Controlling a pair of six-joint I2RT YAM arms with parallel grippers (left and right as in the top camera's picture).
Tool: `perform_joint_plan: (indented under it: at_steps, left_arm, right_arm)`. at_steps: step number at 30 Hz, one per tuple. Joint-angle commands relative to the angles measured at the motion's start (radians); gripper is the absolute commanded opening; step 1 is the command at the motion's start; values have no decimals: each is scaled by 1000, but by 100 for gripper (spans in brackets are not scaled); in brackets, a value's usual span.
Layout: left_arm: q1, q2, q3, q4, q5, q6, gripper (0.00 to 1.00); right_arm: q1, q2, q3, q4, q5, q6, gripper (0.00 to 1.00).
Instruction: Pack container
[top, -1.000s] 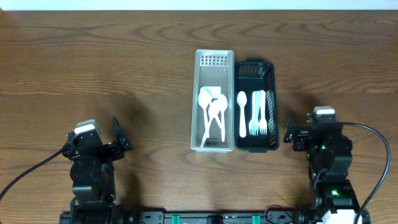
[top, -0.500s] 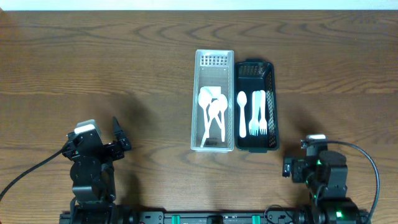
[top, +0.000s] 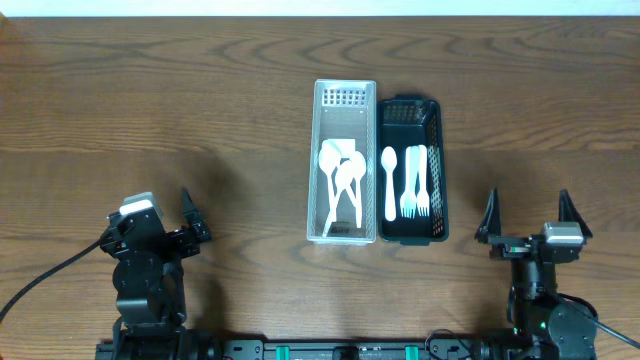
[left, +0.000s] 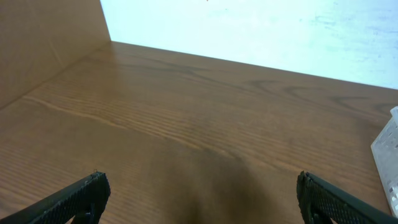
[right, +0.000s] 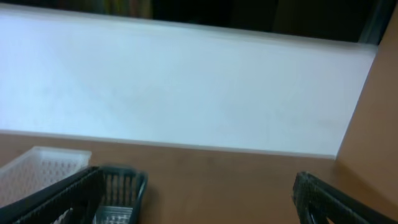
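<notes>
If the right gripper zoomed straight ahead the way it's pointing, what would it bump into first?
Probably nothing on the table. The right gripper points over bare wood, with the black basket off to its left. Only the white wall lies ahead, though how far is hard to tell.

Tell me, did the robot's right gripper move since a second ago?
Yes. The right gripper swung away from the black basket, up and to the right; its jaws now point forward, not at the basket.
</notes>
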Motion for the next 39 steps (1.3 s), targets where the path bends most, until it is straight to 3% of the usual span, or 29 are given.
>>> perform_joint_plan:
  at_steps: [1, 4, 12, 39]
  left_arm:
    - [-2, -6, 4, 0, -8, 16, 98]
    - [-2, -6, 4, 0, -8, 16, 98]
    - [-2, -6, 4, 0, -8, 16, 98]
    - [-2, -6, 4, 0, -8, 16, 98]
  right_arm:
    - [9, -3, -95, 103, 10, -13, 99]
    - [9, -3, -166, 164, 14, -28, 99]
    - [9, -3, -163, -92, -26, -3, 99]
    - [8, 0, -163, -88, -32, 3, 99]
